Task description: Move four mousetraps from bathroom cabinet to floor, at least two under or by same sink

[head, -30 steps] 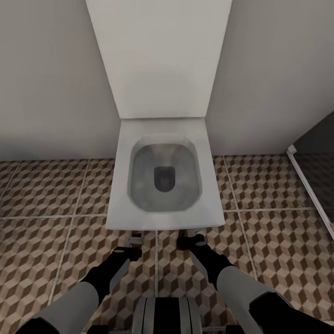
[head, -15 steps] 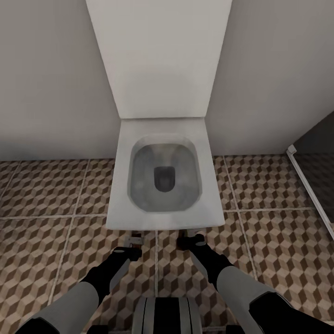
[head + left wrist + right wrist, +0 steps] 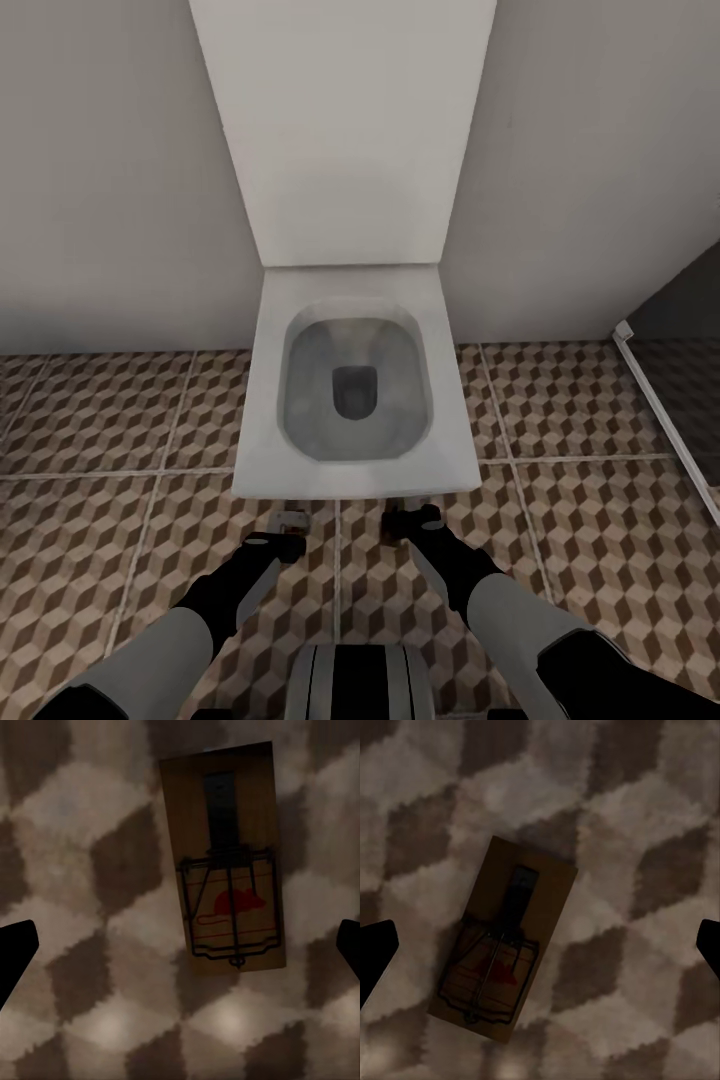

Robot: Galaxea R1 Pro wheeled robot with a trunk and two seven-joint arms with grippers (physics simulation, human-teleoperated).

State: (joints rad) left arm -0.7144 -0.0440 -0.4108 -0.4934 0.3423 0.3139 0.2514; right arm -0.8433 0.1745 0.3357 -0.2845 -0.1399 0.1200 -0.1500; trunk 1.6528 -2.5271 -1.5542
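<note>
Your bathroom floor (image 3: 90, 420), tiled in the brown, beige and white cube pattern, runs up to a plain pale wall (image 3: 100, 160). A white square toilet (image 3: 345, 400) with its lid raised stands directly ahead, with a dark glass panel (image 3: 680, 330) at the far right.

Both arms hang low in front of the bowl. The left end effector (image 3: 180, 945) has its fingers spread wide and grips nothing. One mousetrap (image 3: 225, 855) lies flat on the tiles beneath it, between the fingertips' lines and clear of them. The right end effector (image 3: 540, 945) is likewise spread and empty, over a second mousetrap (image 3: 502, 945) lying flat and skewed on the tiles.

Findings on risk: the fixture beside these two traps is a toilet, not the wall-hung basin. If you leave them here, the sink condition is likely unmet. Driving the base forward could also run over or scatter the traps, since they lie close to the robot. A regrasp of such thin boards off tile may slip.
</note>
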